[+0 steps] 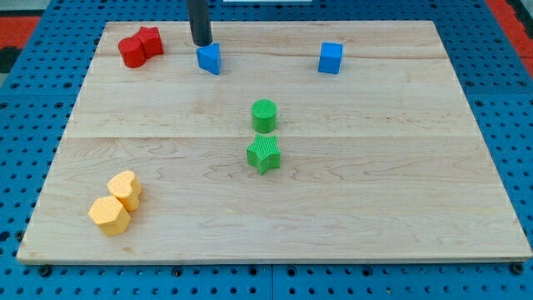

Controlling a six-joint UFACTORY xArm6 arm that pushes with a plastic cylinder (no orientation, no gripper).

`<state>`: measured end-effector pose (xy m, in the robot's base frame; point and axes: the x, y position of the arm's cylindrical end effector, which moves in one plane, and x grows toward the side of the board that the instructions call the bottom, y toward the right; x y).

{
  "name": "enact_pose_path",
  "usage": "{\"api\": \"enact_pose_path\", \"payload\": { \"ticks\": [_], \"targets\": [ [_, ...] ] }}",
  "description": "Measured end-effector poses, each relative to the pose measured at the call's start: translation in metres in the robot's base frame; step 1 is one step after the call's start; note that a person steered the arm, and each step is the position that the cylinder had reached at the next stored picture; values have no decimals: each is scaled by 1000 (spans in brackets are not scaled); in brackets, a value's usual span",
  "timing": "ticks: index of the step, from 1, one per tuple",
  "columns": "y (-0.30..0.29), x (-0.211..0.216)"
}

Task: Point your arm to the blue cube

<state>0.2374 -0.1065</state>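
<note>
blue cube (331,57) at the view's top right — my tip (201,43) well left.

My tip (201,43) beside blue triangular block (209,58); blue cube (331,57) well apart.

The blue cube (331,57) sits on the wooden board near the view's top, to the right of centre. It rests flat on one face, upright, turned slightly so that a lit top face and two darker side faces show. Its colour is a plain bright blue, its edges crisp. It stands alone, touching no other block, with bare wood all round it, close to the board's far edge but fully on the board.
</note>
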Motion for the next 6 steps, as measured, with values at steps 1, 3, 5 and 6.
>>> {"api": "enact_pose_path", "payload": {
  "ticks": [1, 3, 5, 6],
  "targets": [
    [57, -4],
    [157, -15],
    [195, -7],
    [199, -7]
  ]
}}
